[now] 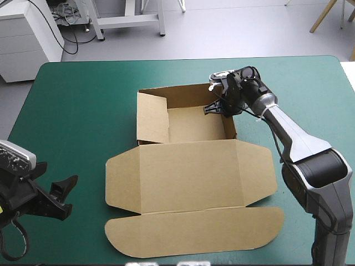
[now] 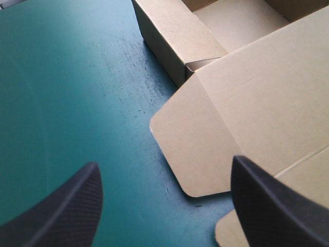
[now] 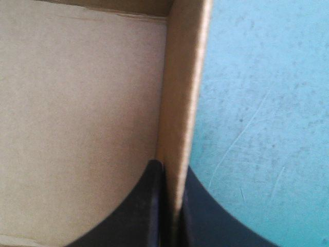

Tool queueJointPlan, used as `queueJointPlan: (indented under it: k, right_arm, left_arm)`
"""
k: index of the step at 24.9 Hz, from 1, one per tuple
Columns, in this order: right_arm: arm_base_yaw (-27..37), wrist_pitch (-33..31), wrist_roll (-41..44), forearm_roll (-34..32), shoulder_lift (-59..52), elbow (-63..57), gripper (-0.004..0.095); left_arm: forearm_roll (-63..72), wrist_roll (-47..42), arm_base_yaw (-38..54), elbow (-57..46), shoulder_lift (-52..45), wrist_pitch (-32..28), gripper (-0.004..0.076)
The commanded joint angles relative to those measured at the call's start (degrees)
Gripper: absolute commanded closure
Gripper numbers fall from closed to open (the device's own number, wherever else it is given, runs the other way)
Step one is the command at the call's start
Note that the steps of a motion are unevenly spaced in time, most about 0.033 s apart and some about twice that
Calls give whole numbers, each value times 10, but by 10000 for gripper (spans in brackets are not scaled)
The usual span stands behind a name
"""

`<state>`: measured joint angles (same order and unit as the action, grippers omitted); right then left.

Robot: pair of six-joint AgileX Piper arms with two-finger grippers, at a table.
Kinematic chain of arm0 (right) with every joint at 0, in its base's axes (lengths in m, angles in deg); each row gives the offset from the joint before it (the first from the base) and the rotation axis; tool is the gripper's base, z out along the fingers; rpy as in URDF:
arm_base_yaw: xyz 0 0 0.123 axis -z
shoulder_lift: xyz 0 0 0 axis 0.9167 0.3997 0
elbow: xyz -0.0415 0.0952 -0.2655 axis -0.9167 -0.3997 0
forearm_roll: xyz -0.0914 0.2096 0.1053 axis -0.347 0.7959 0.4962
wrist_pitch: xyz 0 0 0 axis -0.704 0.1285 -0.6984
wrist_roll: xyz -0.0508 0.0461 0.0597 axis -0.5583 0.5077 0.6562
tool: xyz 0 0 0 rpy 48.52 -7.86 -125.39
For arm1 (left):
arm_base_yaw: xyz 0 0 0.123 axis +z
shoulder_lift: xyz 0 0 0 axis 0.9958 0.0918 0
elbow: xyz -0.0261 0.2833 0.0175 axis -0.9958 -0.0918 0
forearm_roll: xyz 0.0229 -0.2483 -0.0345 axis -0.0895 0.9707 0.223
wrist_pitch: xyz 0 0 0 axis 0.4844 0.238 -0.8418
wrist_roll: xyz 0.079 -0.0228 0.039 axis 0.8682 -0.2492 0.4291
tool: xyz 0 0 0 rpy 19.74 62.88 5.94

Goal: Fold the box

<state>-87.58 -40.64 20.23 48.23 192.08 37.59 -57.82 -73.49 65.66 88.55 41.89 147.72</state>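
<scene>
The brown box [image 1: 188,166] lies mid-table as an open tray, walls raised at the far end, its lid [image 1: 194,230] flat toward the near edge. My right gripper [image 1: 219,108] is at the tray's right wall [image 3: 180,103], one black finger inside and one outside, shut on that wall. My left gripper [image 1: 58,197] is high near the table's front left corner, well clear of the box, open with nothing between its fingers [image 2: 61,211]. The left wrist view shows the lid's rounded side flap [image 2: 205,144] and the tray's left wall [image 2: 175,36] ahead of the left gripper.
Bare teal-green cover [image 1: 72,111] stretches left of the box and along the far edge. A white cabinet [image 1: 28,33] and a table frame stand on the floor beyond the far edge.
</scene>
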Motion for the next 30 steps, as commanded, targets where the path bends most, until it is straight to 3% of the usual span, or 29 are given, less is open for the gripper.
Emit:
queueJointPlan:
  k: [1, 9, 13, 20, 27, 30]
  right_arm:
    - [37, -10, -21, -42, -48, 17, 927]
    - [289, -2, -89, -24, -100, 10, 927]
    - [377, 31, -107, -11, -100, -36, 925]
    - [462, 64, -121, 8, -96, -80, 925]
    - [476, 72, -160, 61, -96, -80, 920]
    - [476, 76, -166, 64, -96, -80, 827]
  left_arm:
    - [0, -6, -2, 11, 3, -31, 230]
    - [-4, -4, -2, 11, 3, -21, 232]
    - [-11, -4, -2, 11, 3, -21, 232]
    - [-13, -4, -2, 11, 3, -14, 232]
    - [-19, -4, -2, 11, 3, -21, 232]
    - [-22, -5, -2, 11, 3, -21, 232]
